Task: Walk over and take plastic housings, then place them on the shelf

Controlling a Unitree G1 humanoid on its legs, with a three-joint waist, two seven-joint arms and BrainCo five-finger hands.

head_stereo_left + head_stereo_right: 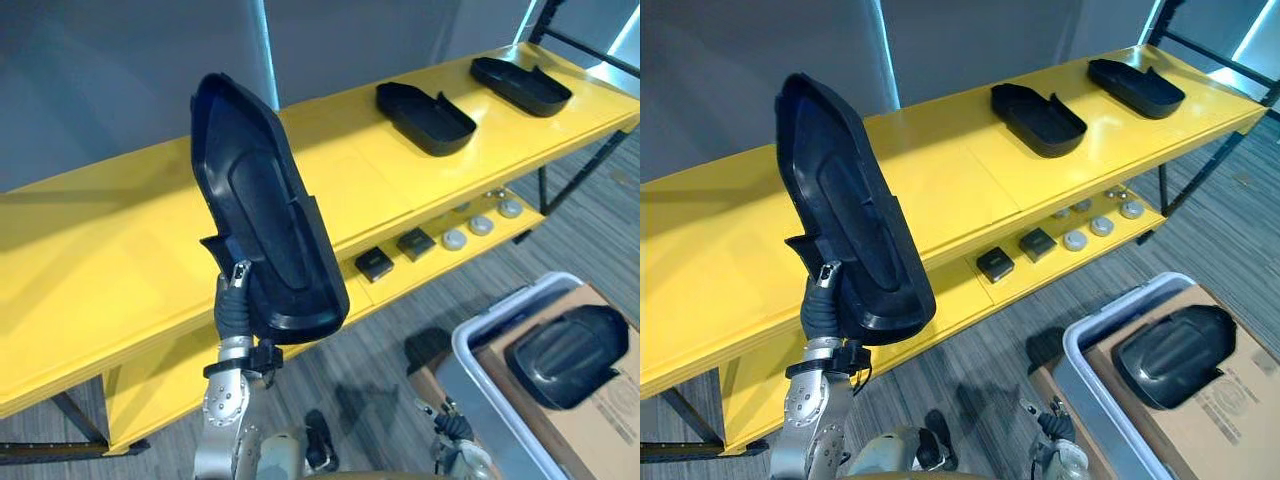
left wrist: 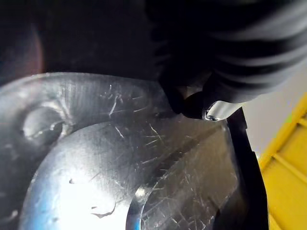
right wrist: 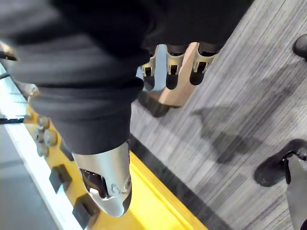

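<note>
Grip first: the left hand is clamped on the bottom end of a black plastic housing, with the thumb pinching the edge. The left wrist view shows a dark fingertip pressed right against the scratched inner surface. My guess is it grabs the end so the rest of the shell stays free to go down on the board.

The housing is up in the air in front of the yellow shelf, not touching it. Its long axis is close to vertical, with the top leaning a bit to the robot's left and the hollow side facing the camera. Two placed housings lie flat on the top board further to the robot's right, hollow side up and angled across it. So I'd say this one needs tipping over flat to match them. The bare stretch of board right behind it looks like the obvious spot.

The right hand hangs low over the floor, fingers loose and holding nothing.

One spare housing sits on a cardboard box in a grey bin at the robot's right. The lower shelf board has small black blocks and round grey discs.
</note>
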